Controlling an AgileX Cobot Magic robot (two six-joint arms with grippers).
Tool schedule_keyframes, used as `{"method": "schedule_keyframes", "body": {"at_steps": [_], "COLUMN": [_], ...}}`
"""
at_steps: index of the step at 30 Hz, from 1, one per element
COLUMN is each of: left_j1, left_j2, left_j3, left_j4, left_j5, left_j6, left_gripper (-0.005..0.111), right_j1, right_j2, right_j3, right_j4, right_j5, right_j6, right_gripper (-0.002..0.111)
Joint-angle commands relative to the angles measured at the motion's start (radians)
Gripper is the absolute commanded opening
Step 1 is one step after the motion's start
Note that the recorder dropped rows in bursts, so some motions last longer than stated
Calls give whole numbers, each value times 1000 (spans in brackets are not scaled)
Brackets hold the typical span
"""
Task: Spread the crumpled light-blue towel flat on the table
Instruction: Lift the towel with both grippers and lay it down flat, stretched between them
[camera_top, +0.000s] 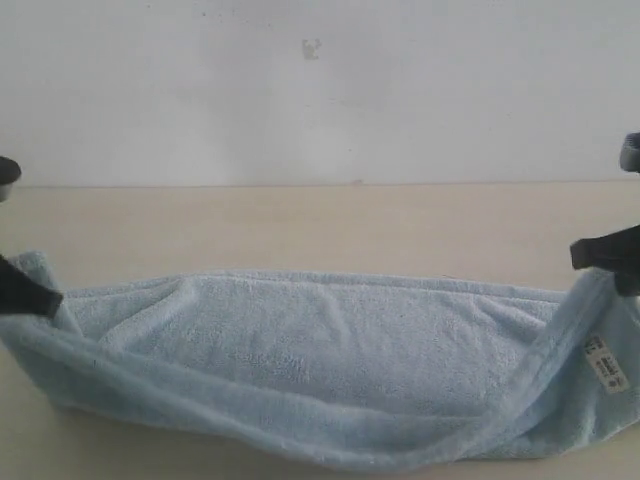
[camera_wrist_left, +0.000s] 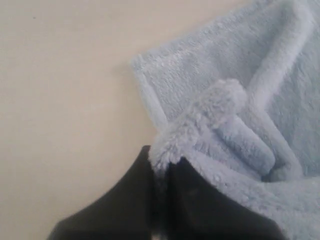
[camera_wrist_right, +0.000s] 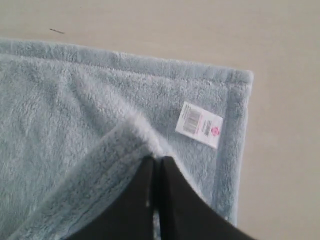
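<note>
The towel (camera_top: 320, 340) sags over the tabletop (camera_top: 300, 220).
My left claw (camera_wrist_left: 161, 165) and right claw (camera_wrist_right: 156, 159) each pinch a lifted edge.

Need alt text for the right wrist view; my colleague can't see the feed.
The right end effector is shut on a raised fold of the pale-blue towel. Beneath, another layer lies flat on the beige table, showing its hemmed corner and a small white printed label.
</note>
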Motion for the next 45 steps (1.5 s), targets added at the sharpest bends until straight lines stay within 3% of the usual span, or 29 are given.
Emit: {"method": "schedule_keyframes", "body": {"at_steps": [1,4,8,11,13,16,20,25,28,32,36,40,45], "left_j1": [144,222,258,258,258,258,258,258,260,283,300,300,300], "left_j2": [61,65,73,98,115,108,111,210,330,429,445,433,464], "left_j3": [-235,-459,-739,-961,-1042,-1053,-1012,-998,-1007,-1126,-1231,-1261,-1184], "left_j4": [-185,-373,-568,-615,-651,-723,-723,-722,-724,-743,-812,-837,-837], "left_j5": [-66,-174,-274,-159,-69,96,211,144,31,3,-2,50,255], "left_j6": [144,177,324,389,434,550,627,641,641,626,629,677,755], "left_gripper": [4,4,4,4,4,4,4,4,4,4,4,4,4], "right_j1": [-4,-4,-4,-2,-2,-4,-4,-4,-4,-4,-4,-4,-4], "right_j2": [96,96,101,103,101,89,106,187,289,330,312,300,340], "right_j3": [-252,-513,-863,-1040,-1099,-1109,-1101,-1061,-1061,-1061,-1062,-1062,-1009], "right_j4": [-3,-43,-2,67,80,38,-2,-39,-43,-43,-43,-55,-178], "right_j5": [40,42,-34,-56,11,267,528,488,336,65,-83,-17,333], "right_j6": [7,-2,69,81,58,-12,-67,-77,-48,-34,-29,-29,-49], "right_gripper": [0,0,0,0,0,0,0,0,0,0,0,0,0]}}
